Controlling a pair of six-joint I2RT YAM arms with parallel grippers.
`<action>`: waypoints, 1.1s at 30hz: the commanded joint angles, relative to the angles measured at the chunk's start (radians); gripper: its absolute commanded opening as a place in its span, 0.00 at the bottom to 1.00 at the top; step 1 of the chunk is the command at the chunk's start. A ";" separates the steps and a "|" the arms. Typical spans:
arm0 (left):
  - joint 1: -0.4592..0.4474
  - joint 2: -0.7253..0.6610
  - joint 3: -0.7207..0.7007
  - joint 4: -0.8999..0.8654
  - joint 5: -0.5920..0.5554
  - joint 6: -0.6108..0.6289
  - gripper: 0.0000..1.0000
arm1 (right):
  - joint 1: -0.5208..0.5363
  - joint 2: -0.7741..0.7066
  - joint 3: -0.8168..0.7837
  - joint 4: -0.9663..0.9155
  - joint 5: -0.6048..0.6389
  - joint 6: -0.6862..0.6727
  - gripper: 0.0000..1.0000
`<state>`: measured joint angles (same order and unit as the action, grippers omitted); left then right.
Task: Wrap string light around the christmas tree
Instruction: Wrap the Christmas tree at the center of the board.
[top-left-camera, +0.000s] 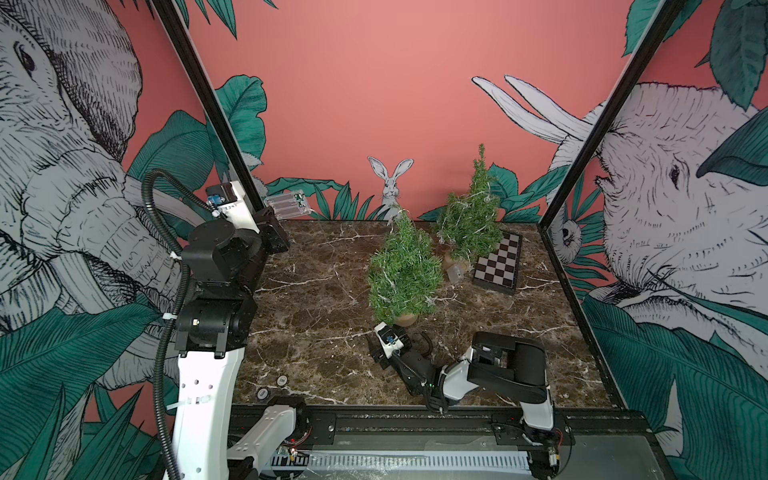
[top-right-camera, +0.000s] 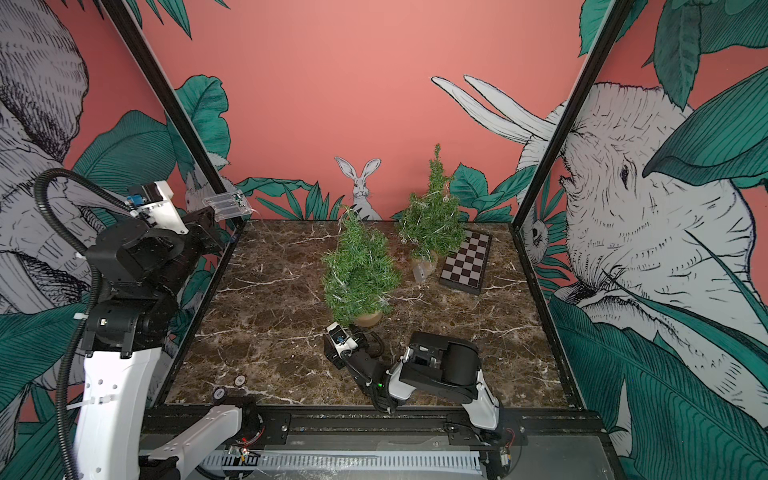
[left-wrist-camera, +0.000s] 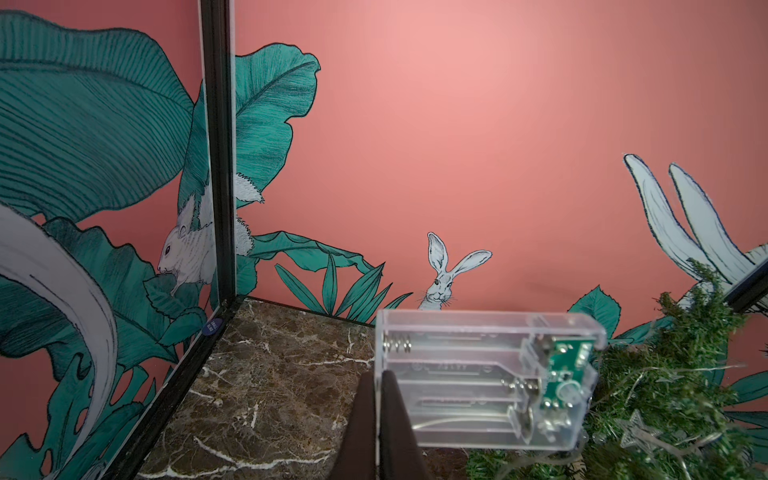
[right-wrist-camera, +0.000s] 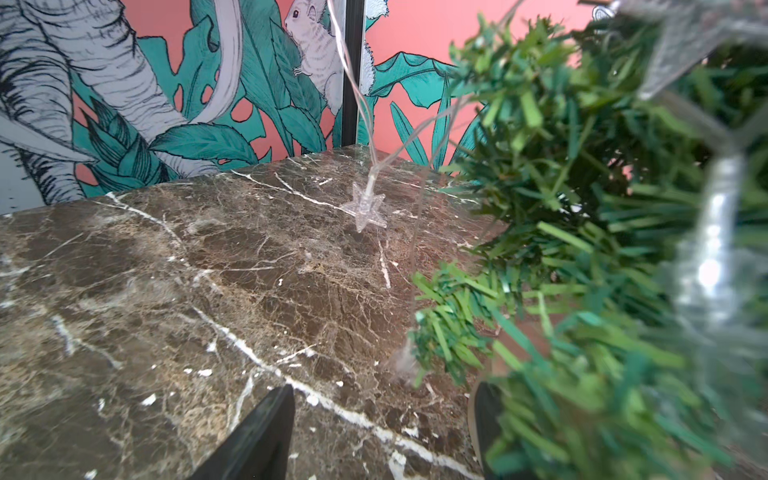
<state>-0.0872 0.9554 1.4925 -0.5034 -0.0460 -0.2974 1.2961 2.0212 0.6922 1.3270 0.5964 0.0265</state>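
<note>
Left gripper (left-wrist-camera: 380, 415) is clamped tight on the edge of the clear battery box (left-wrist-camera: 486, 382), held up near the back-left corner. Right gripper (right-wrist-camera: 382, 432) sits low with jaws spread, gripping nothing, right at the base of the near christmas tree (top-left-camera: 401, 270). The right wrist view shows a star bulb of the string light (right-wrist-camera: 365, 208) dangling over the marble table (right-wrist-camera: 166, 291), well ahead of the jaws.

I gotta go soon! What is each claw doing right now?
Left claw: closed, holding the clear battery box.
Right claw: open, holding nothing, low beside the near Christmas tree.
</note>
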 joint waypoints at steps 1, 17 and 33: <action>0.004 -0.025 0.035 0.021 0.019 -0.005 0.00 | 0.003 0.035 0.041 0.081 0.064 0.025 0.69; 0.004 -0.049 0.064 0.025 0.097 -0.063 0.00 | -0.003 0.207 0.256 0.080 0.172 0.006 0.56; 0.004 -0.063 0.050 0.057 0.054 -0.079 0.00 | -0.024 0.200 0.268 0.084 0.045 -0.019 0.04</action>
<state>-0.0872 0.9016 1.5391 -0.4942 0.0265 -0.3561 1.2697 2.2223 0.9638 1.3285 0.6872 0.0143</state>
